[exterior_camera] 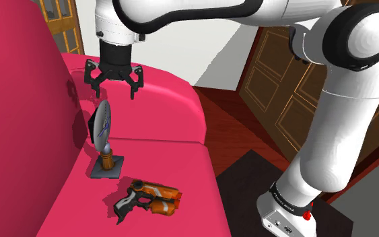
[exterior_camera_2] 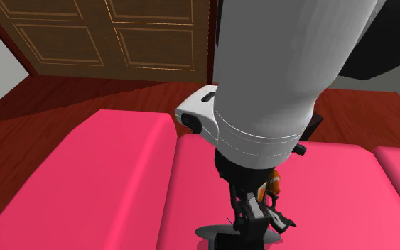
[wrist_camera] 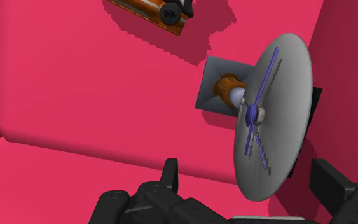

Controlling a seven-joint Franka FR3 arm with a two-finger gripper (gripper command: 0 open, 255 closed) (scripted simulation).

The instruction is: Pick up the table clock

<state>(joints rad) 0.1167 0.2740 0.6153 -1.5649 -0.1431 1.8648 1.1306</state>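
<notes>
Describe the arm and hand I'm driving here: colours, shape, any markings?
The arm is glossy white, built of thick rounded segments with black joint caps. Near its base sits a dark band with small white lettering, too small to read, and a red button. The hand is all black, angular, with two blocky fingers.

Support: pink sofa (exterior_camera: 174,168), covering the left half of the shoulder view.
On the seat: clock (exterior_camera: 104,126), upright on its square base, left of centre.
Also on the seat: orange and black toy gun (exterior_camera: 147,197), lower centre, near the clock's base but apart from it.
</notes>
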